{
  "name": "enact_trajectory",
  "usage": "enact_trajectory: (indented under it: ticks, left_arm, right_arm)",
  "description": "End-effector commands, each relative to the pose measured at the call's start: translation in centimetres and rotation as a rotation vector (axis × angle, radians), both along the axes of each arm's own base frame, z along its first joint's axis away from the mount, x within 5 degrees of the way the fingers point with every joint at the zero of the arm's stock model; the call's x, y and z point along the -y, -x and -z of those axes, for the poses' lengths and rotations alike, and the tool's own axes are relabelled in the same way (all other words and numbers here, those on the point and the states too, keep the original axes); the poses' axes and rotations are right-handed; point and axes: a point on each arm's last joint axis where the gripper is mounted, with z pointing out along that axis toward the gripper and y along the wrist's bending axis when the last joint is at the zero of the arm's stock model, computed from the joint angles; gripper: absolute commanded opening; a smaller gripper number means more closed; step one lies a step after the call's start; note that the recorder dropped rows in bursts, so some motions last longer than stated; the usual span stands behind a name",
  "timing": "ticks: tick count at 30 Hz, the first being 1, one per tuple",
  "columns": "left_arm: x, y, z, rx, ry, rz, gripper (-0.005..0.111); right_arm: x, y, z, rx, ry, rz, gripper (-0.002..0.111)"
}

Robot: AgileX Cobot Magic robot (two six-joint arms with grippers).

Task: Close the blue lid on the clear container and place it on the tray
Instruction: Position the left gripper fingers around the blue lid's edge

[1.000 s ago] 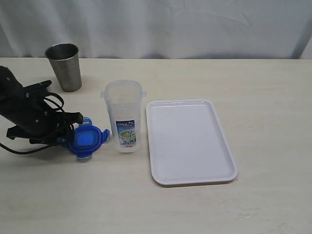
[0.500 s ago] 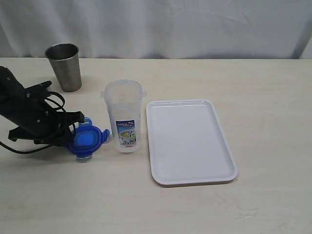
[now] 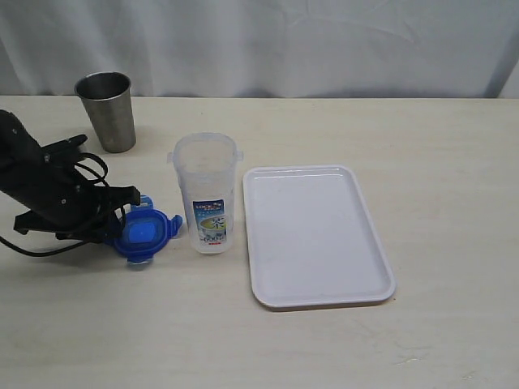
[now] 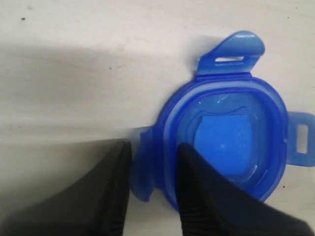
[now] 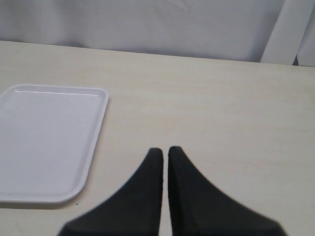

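Note:
The blue lid [image 3: 144, 233] lies flat on the table, just left of the clear container [image 3: 207, 194], which stands upright and open-topped with its label facing front. My left gripper [image 3: 120, 225] is low at the lid's left side. In the left wrist view, its fingers [image 4: 152, 145] are shut on the blue lid [image 4: 226, 142], with the rim and one flap between them. The white tray [image 3: 320, 235] lies to the right of the container with nothing on it. My right gripper [image 5: 161, 150] is shut with nothing in it, above bare table beside the tray [image 5: 44, 142].
A steel cup [image 3: 107, 109] stands at the back left, behind the left arm. The left arm's black cables loop over the table near the lid. A white curtain hangs along the table's far edge.
The left gripper's jaws have narrowed onto the lid's edge. The lid, the container and the tray have stayed in place, and the right gripper has not moved.

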Motion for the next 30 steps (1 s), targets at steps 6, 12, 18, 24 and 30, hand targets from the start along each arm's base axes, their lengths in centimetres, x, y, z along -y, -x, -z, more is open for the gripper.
enact_trajectory:
  ticks: [6, 12, 18, 24, 30]
  left_arm:
    - [-0.1, 0.3, 0.5, -0.023, -0.014, 0.049, 0.035]
    - [-0.5, 0.1, 0.3, -0.028, -0.009, 0.041, 0.035]
    - [-0.6, -0.4, -0.6, -0.047, 0.017, 0.052, 0.035]
    - [-0.6, -0.4, -0.6, -0.040, 0.012, 0.076, 0.035]
    - [-0.5, -0.2, -0.6, -0.052, 0.012, 0.110, 0.035]
  right_arm:
    - [0.0, 0.0, 0.0, 0.006, 0.001, 0.000, 0.004]
    - [0.0, 0.0, 0.0, 0.006, 0.001, 0.000, 0.004]
    - [0.0, 0.0, 0.0, 0.006, 0.001, 0.000, 0.004]
    - [0.0, 0.0, 0.0, 0.006, 0.001, 0.000, 0.004]
    - [0.0, 0.0, 0.0, 0.006, 0.001, 0.000, 0.004]
